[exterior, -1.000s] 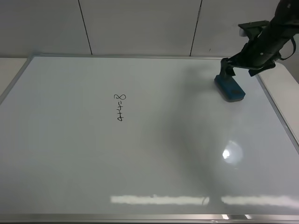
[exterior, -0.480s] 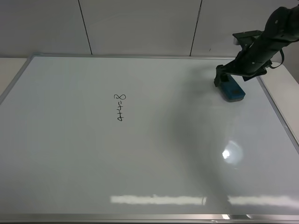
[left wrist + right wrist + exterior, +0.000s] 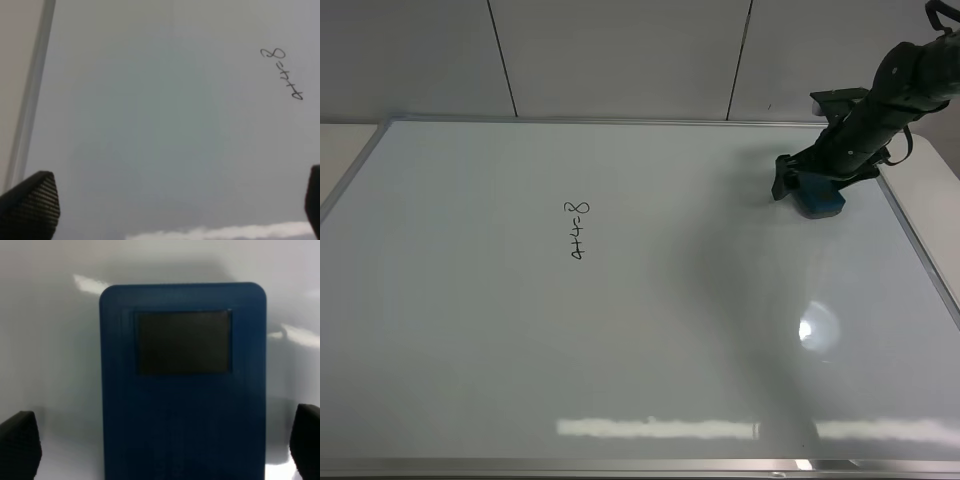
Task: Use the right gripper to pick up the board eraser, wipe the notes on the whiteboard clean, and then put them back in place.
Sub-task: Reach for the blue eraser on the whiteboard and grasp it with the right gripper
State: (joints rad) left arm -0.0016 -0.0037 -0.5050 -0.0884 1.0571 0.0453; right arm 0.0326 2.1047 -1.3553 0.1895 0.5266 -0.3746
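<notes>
The whiteboard (image 3: 670,330) lies flat and fills most of the exterior high view. The notes (image 3: 578,230), a short black sum ending in 8, sit left of its middle. At the far right corner rests the teal-blue board eraser (image 3: 820,200), with my right gripper (image 3: 798,186) lowered over it. In the right wrist view the board eraser (image 3: 182,390) lies between the wide-apart fingertips (image 3: 20,445) of the right gripper (image 3: 164,442), which is open and grips nothing. My left gripper (image 3: 170,205) hangs open above the bare whiteboard (image 3: 150,125), with the notes (image 3: 281,74) ahead of it.
A thin silver frame (image 3: 920,250) rims the board; a pale tabletop (image 3: 932,190) shows beyond its right edge. Grey wall panels (image 3: 620,55) rise behind the far edge. Lamp glare (image 3: 817,328) marks the board's lower right.
My right arm has dropped lower and shifted slightly left, bringing its open fingers down around the board eraser. The eraser and the notes have not moved.
</notes>
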